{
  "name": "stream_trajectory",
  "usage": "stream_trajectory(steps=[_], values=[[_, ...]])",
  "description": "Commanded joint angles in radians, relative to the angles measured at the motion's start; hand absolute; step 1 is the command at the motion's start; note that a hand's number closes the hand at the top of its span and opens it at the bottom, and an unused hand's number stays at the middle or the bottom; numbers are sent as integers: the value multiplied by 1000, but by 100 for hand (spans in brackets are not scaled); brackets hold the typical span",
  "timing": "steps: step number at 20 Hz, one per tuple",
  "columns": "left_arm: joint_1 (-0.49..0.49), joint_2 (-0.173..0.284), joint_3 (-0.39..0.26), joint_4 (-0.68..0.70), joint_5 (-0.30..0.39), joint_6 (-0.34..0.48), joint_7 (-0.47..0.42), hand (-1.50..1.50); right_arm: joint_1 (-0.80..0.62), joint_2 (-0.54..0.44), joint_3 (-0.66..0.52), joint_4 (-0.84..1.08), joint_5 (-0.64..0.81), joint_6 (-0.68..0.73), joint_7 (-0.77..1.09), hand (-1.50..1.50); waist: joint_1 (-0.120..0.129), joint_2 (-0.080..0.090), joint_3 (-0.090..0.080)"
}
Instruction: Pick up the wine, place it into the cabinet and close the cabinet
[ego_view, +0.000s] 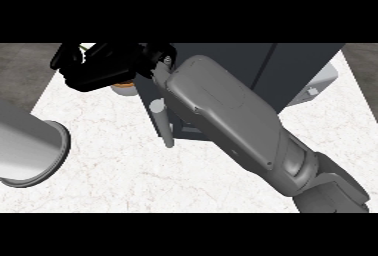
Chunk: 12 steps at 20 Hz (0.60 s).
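White marble counter (111, 165) | right hand (100, 65) curled round wine (122, 88) | beside dark cabinet (295, 65)

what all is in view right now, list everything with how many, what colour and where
counter: one, white marbled, fills the middle and lower part of the view.
cabinet: one, dark grey, at the top right of the counter, partly behind the forearm.
handle: one, grey bar, upright at the cabinet's left edge.
orange thing: one, only a sliver shows under the black hand at the top left; cannot tell what it is.
left forearm: one, light grey, at the left edge; its hand is out of view.
right forearm: one, grey, runs from the lower right up to the top left.
right hand: one, black, top left, fingers curled over the orange thing.
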Motion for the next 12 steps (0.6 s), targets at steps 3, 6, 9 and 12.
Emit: stream_trajectory(steps=[3,6,9,12], values=[[-26,-7,-26,-35,24,-1,24,-150,62,-137,-66,150,33,3,-87,150,-47,50,23],[-11,-21,-43,-38,9,-9,16,-150,75,-166,-92,150,23,-14,-112,150,-58,47,22],[-31,-24,-63,-63,23,15,36,-150,84,-163,-79,157,17,4,-126,150,-73,53,23],[-45,-22,-86,-77,20,24,51,-150,84,-156,-68,164,5,9,-134,150,-86,53,23]])
